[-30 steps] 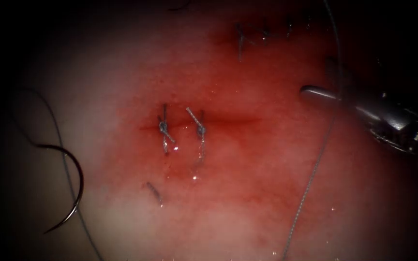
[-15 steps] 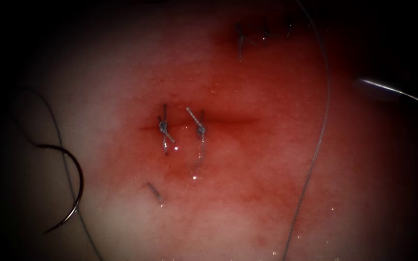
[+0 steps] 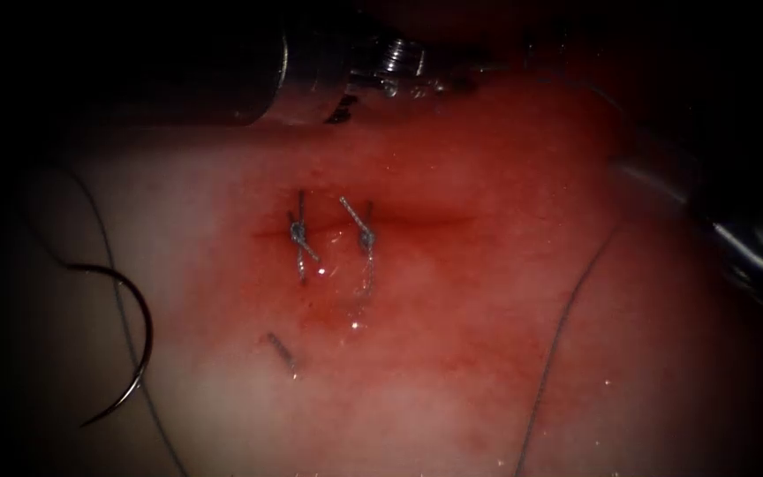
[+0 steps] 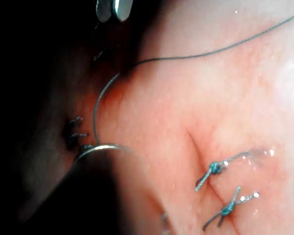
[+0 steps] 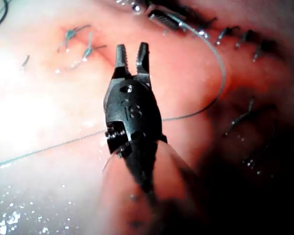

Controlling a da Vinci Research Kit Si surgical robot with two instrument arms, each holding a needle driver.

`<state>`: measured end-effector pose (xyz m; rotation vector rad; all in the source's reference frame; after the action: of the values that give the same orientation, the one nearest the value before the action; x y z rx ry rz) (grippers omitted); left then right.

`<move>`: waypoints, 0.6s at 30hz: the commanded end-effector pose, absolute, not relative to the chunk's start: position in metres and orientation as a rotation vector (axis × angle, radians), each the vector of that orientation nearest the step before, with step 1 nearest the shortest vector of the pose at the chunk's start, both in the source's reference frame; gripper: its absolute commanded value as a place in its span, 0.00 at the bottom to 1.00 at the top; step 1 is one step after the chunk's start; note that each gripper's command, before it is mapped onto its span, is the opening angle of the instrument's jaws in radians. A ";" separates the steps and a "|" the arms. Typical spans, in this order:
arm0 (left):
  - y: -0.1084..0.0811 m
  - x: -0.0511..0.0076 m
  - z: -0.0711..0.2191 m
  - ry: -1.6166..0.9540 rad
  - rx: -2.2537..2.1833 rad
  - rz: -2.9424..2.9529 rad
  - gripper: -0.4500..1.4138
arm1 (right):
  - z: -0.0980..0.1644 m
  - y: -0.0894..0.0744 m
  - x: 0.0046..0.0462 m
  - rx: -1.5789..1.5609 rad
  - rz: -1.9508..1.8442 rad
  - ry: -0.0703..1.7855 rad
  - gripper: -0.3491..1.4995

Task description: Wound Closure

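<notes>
Thread: a long strand [image 3: 556, 340] lies loose over the tissue [image 3: 222, 397] right of the cut, running up from the near edge toward the right tool; the right wrist view shows it curving on to the left end effector [image 5: 162, 19].
Needle: it lies flat by the tissue's left edge [image 3: 147, 331], well left of the cut, held by neither tool and not in the tissue, with its own thread trailing to the near edge.
Cut end of thread: a short piece [image 3: 281, 350] lies just nearer than the cut.
Red fluid: it stains the tissue around the cut [image 3: 452, 336].
Cut: two knotted stitches [image 3: 298, 235] close its left part [image 3: 426, 220].
Right end effector: spread apart and empty [image 5: 131, 53], above the tissue at the right edge.
Left end effector: at the far edge; I cannot tell whether it grips anything.
Older stitches: a row [image 5: 245, 36] at the far right corner.
</notes>
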<state>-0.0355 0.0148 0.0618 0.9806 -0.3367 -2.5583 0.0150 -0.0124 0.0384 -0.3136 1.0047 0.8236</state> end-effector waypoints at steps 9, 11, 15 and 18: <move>0.016 -0.0338 0.060 -0.291 1.393 -2.748 0.99 | 0.040 -0.013 0.0181 -0.230 0.671 1.064 0.18; 0.016 -0.0330 0.059 -0.265 1.416 -2.755 0.99 | 0.040 -0.013 0.0184 -0.218 0.662 1.073 0.28; 0.015 -0.0316 0.058 -0.231 1.449 -2.742 0.98 | 0.040 -0.013 0.0187 -0.195 0.645 1.093 0.51; 0.015 -0.0294 0.056 -0.233 1.483 -2.734 0.99 | 0.041 -0.013 0.0189 -0.193 0.615 1.101 0.77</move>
<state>-0.0282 0.0147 0.0549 1.4872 -0.2453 -2.7397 0.0181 -0.0126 0.0400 -0.1912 1.0979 0.6087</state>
